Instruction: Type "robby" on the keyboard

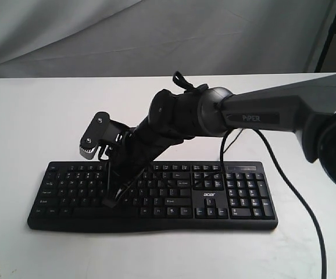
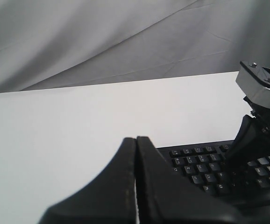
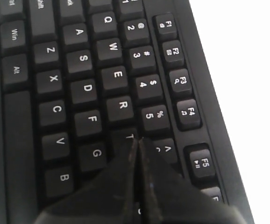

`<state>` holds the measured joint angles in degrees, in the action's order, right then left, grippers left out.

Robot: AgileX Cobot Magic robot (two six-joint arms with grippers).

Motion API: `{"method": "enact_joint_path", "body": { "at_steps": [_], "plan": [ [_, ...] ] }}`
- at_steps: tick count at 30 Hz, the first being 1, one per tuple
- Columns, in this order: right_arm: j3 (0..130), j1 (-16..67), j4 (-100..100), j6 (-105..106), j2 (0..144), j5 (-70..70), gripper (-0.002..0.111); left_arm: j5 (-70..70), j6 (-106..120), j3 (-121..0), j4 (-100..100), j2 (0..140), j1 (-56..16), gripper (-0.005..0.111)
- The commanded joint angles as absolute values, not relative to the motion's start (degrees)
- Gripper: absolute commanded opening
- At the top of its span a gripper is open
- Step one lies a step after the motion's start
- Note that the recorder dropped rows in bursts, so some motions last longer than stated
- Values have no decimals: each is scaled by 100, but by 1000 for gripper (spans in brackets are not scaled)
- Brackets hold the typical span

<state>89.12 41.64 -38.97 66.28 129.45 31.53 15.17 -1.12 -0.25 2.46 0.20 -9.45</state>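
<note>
The black keyboard (image 1: pixel 214 204) with an acer logo lies across the white table (image 1: pixel 34 116). My right gripper (image 1: pixel 110 201) reaches over from the right and points down at the left half of the keys. In the right wrist view it (image 3: pixel 136 140) is shut and empty, its tip at the edge of the T key (image 3: pixel 125 136), beside the 6 key and just past R (image 3: pixel 120 106). My left gripper (image 2: pixel 136 138) is shut on nothing and hovers off the keyboard's (image 2: pixel 198 169) left end, over bare table. It does not show in the exterior view.
A thin black cable (image 1: pixel 299 200) trails over the table from the right arm (image 1: pixel 261 113) toward the front right corner. A grey cloth backdrop (image 1: pixel 98 35) hangs behind the table's far edge. The right arm's wrist camera (image 2: pixel 260 86) shows near the right gripper.
</note>
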Motion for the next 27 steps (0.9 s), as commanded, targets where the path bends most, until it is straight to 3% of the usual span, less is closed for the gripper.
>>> {"method": "enact_joint_path", "body": {
  "at_steps": [1, 19, 27],
  "plan": [
    [8910, 4124, -3851, 6646, 13001, 3159, 0, 1486, -128, 0, 274, 0, -982, 0],
    [8898, 4146, -3711, 6574, 12249, 3408, 0, 1486, -128, 0, 274, 0, -982, 0],
    [7889, 4276, -3318, 6316, 10780, 2529, 0, 1486, -128, 0, 274, 0, -982, 0]
  ]
}}
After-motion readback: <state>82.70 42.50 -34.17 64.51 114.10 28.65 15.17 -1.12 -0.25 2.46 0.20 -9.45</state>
